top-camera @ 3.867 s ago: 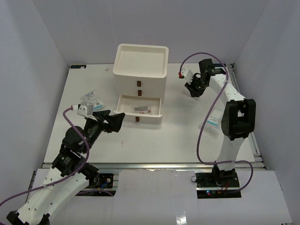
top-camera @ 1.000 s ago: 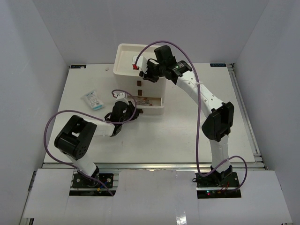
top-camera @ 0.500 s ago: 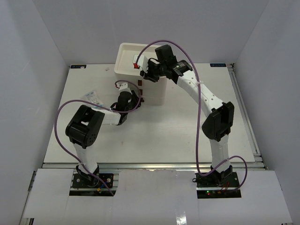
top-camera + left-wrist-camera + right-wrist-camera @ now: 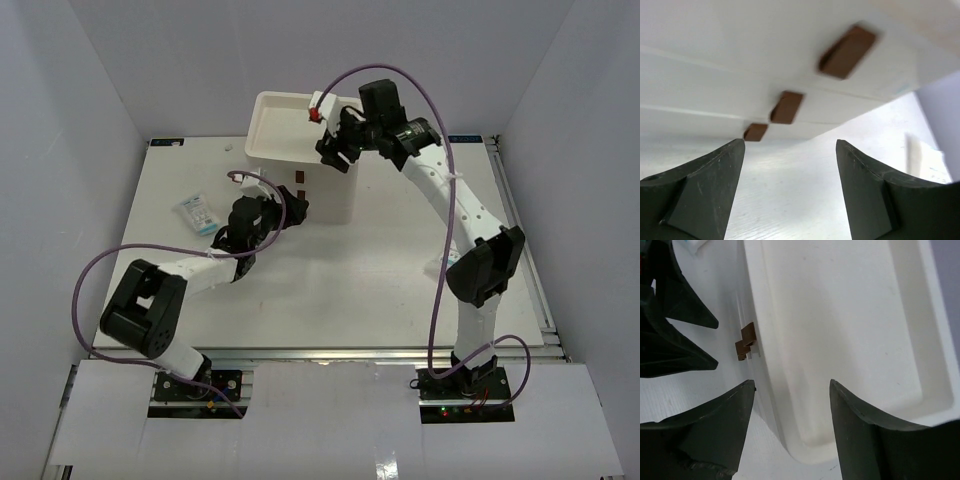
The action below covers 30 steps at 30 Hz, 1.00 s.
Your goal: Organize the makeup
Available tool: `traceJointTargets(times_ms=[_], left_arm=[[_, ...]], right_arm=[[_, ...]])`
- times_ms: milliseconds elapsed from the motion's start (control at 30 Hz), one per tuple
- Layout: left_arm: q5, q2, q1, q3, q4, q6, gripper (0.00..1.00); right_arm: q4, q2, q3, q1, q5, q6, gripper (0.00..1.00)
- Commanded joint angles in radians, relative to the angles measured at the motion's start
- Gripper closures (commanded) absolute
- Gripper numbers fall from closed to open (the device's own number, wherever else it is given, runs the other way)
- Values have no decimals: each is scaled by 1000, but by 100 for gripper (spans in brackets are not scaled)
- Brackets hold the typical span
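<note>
A clear sachet with blue print lies on the table left of the white three-drawer box. The sponges, the tube and the pink-red packet are out of view. My left gripper is open and empty, low at the box's front, facing its brown drawer handles. In the left wrist view the left gripper holds nothing. My right gripper is open and empty above the box's top tray, near its right front corner. In the right wrist view the right gripper straddles the tray's rim.
The box's top tray has a raised rim and nothing shows in it. The left arm's fingers show beside the drawer handles in the right wrist view. White walls enclose the table on three sides.
</note>
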Motion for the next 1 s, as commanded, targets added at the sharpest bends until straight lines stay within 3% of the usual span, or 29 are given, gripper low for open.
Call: traceJointTargets(times_ms=[0,100,233,433,533,733,967], left_arm=[[75,-150,-4,-54,-6,23,15],[71,-242,-2,-77,-62,32,13],[75,-360,-2,-143,-121,32,7],[98,-635,1,-298,-203,-20,3],[87,-735,6,-352,-247,-39,2],[61,-839,7,-395,-311,-52,2],[41,-885,7,-410,-354,-36,2]], right_arm=[[65,-189,-6,-46,-38,71,24],[86,-276,-103,-88,-54,119,9],[181,-429,-330,-211,-64,247,10],[138,-668,-870,-456,-125,329,10],[119,-718,-1031,-614,-51,401,10],[89,-661,-1127,-805,24,628,7],[152,-519,-1105,-818,128,760,1]])
